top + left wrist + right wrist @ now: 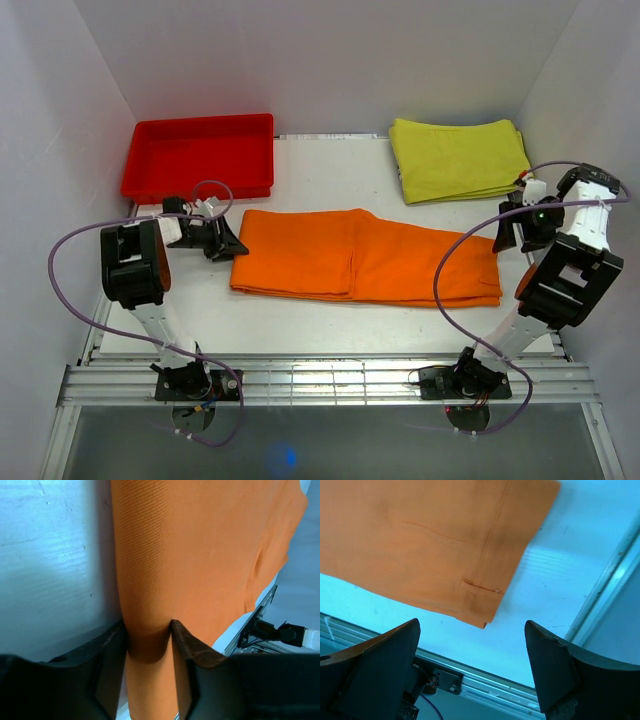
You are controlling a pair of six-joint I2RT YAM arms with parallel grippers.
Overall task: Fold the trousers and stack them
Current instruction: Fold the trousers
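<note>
Trousers (365, 257) plain, no readable text; left gripper (148, 630) straddles edge.

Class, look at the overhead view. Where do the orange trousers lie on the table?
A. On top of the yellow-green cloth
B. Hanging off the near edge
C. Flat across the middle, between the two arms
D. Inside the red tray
C: the trousers lie flat mid-table, apart from the red tray and the yellow-green cloth behind them.

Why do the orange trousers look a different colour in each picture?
Top view: even light, trousers bright orange. Left wrist view: close up, weave sharp, shadowed between the tool's fingers. Right wrist view: bluish cast, trousers duller, the near fingers dark and soft-edged.
</note>
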